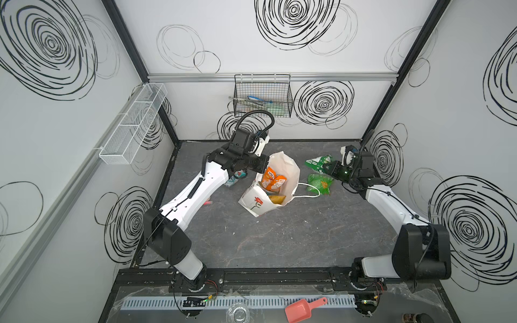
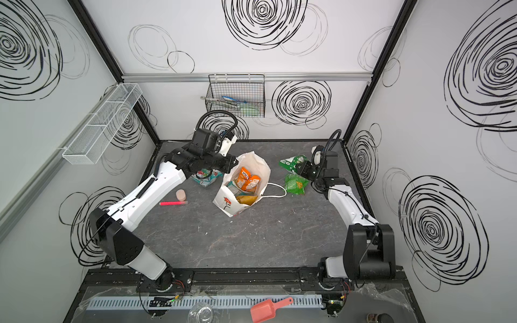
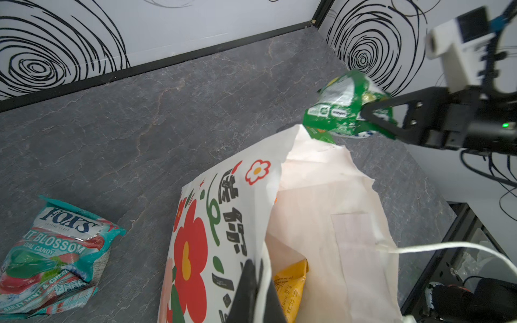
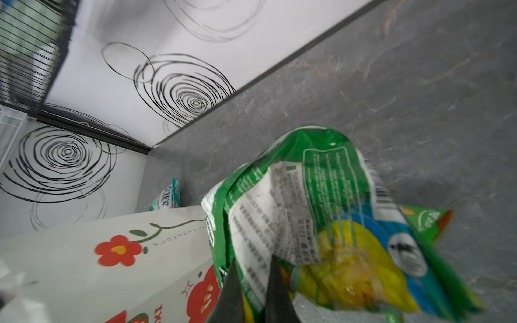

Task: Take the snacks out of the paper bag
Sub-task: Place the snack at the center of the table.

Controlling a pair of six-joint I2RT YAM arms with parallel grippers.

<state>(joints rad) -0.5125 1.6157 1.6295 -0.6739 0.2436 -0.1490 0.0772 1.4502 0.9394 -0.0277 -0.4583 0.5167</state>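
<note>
Nearest, one pink scoop (image 1: 305,307) lies on the front ledge. Farther in, on the grey tabletop (image 1: 279,237), sits one white paper bag (image 1: 251,200) with its mouth open. Two packets show inside it, one orange packet (image 1: 272,181) and one yellow packet (image 1: 277,199). The left pincer (image 3: 260,282) is pinched closed on the bag's rim. One teal packet (image 3: 56,251) lies on the tabletop left of the bag, under the left arm. Right of the bag, one loose green packet (image 1: 320,183) lies flat. Just beyond it, one held green packet (image 1: 316,163) is clamped in the closed right pincer (image 4: 253,261), outside the bag. On the back wall hangs one black wire basket (image 1: 263,96) holding a few flat things too blurred to identify.
</note>
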